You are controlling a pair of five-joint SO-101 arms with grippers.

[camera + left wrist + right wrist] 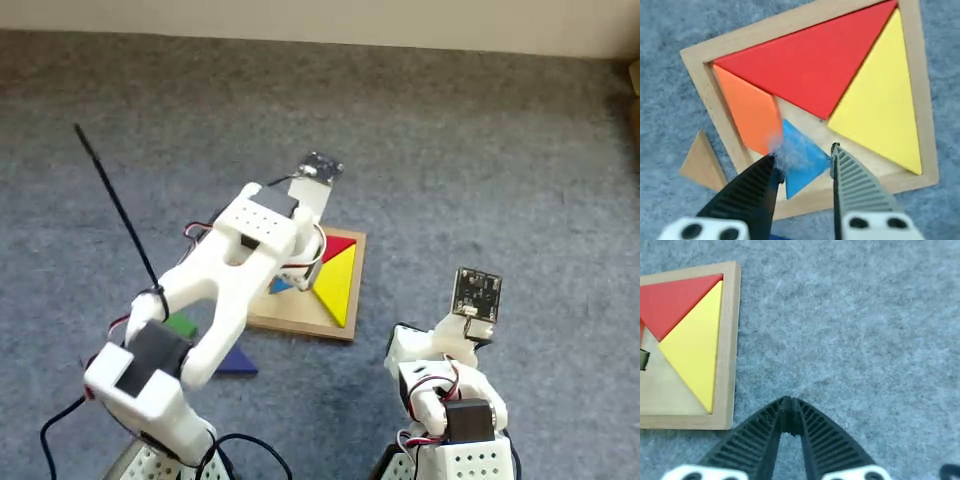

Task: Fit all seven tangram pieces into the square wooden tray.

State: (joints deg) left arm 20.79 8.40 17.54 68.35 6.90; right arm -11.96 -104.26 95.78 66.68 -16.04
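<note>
Left tool (804, 156) seating blue triangle (801, 167) in tray (694, 62)
It is pinching the piece directly below, beside the orange piece (752, 112) (right tool (790, 416) is resting closed, farther off).

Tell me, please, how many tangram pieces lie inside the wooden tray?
4: the red triangle along one side, the yellow triangle against it, the orange piece in a corner, and the blue triangle next to the orange one. None seems hidden.
</note>
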